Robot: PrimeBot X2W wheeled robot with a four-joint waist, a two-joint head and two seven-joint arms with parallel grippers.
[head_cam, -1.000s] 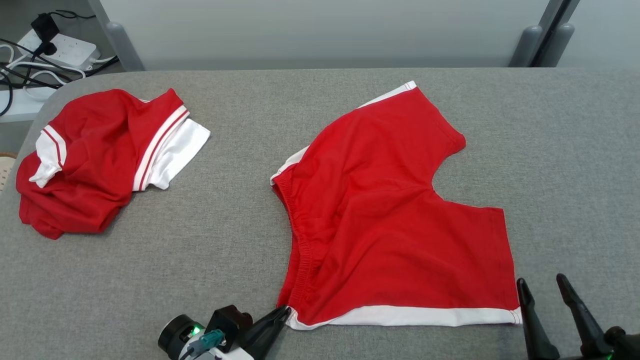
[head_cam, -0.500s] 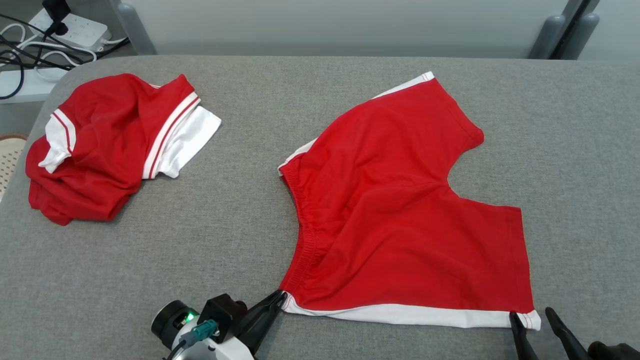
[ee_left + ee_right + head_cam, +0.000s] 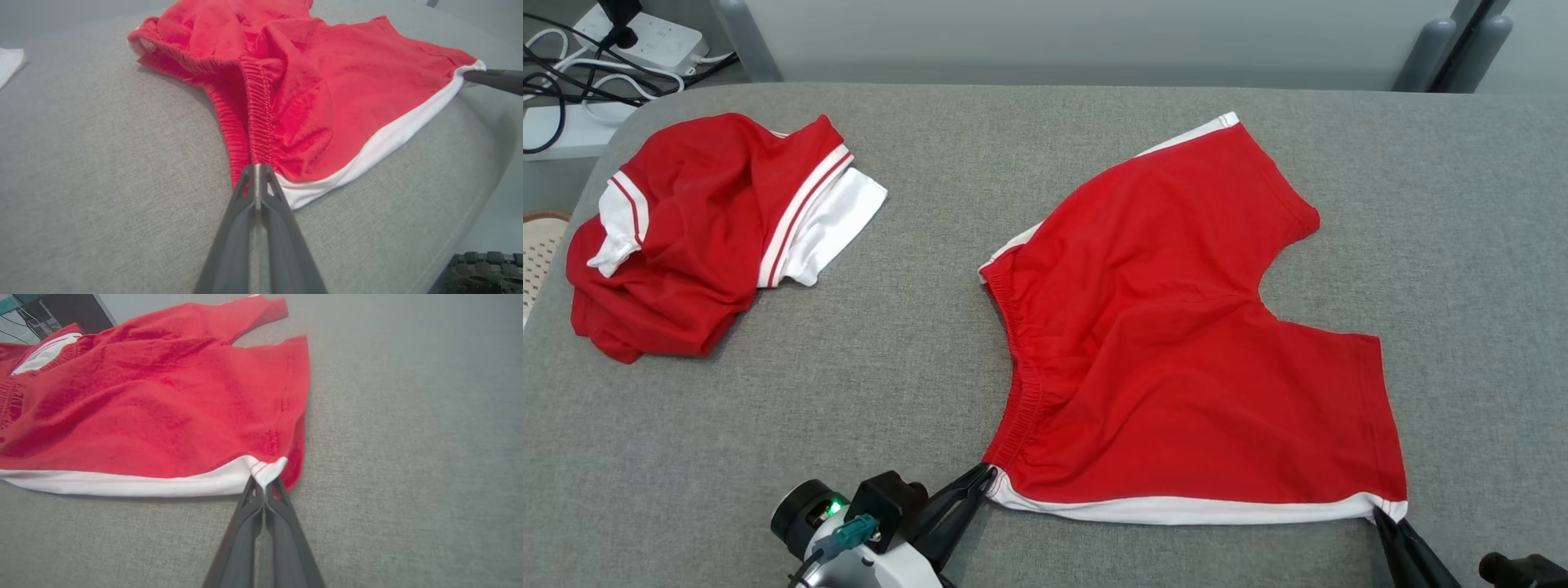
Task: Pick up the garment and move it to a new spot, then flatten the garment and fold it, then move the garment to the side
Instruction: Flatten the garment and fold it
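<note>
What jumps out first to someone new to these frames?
The red shorts with white trim lie spread mid-table, their near edge stretched between two pinches. The left fingers are shut on the waistband corner and the right fingers on the leg-hem corner. Next comes a crumpled red-and-white garment, heaped at the far left of the grey padded table.

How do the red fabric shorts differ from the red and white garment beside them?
The red fabric shorts lie spread out; the red and white garment is crumpled. The left hand and right hand pinch the shorts' near corners; nothing touches the other garment. Both are red with white trim.
</note>
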